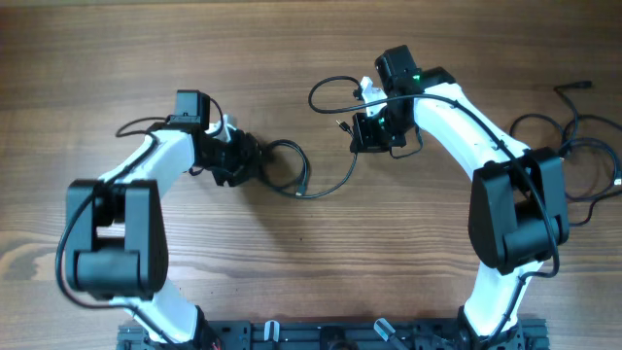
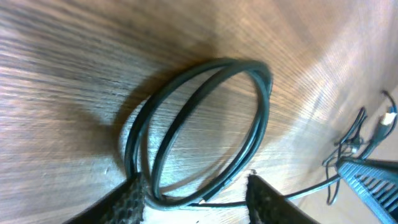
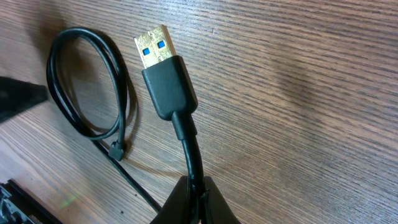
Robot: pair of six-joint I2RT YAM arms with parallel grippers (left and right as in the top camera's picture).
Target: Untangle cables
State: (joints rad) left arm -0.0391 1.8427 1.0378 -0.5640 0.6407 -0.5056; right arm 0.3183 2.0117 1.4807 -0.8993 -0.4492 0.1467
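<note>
Here, a black cable (image 1: 321, 192) is laid across the wooden tabletop (image 1: 292, 39) between the two arms. It runs from a loop (image 1: 304, 170) just beside the left tool (image 1: 251, 160), rightward, then up to the right tool (image 1: 367, 131). Further cables (image 1: 573, 87) are seen well apart at the far right edge, and only from overhead.

In the right wrist view, a USB plug (image 3: 168, 87) is shown with its long axis on a diagonal. Its gold metal end points to the upper left, away from the tool. The cord behind it is pinched between the pressed-together fingers (image 3: 177, 208) of the right tool at the bottom edge. From overhead this plug is too small to be read. The loop is also caught in this view, lying flat to the plug's left with its long axis nearly upright in the picture. It ends in a small plug (image 3: 117, 149) at its lower side.

In the left wrist view, the loop is seen as a double-stranded oval, its long axis tilted from lower left to upper right. Its near end lies between the spread fingers (image 2: 127, 202) of the left tool. Nothing is gripped there. Whether the cord is touched by a finger cannot be told.
</note>
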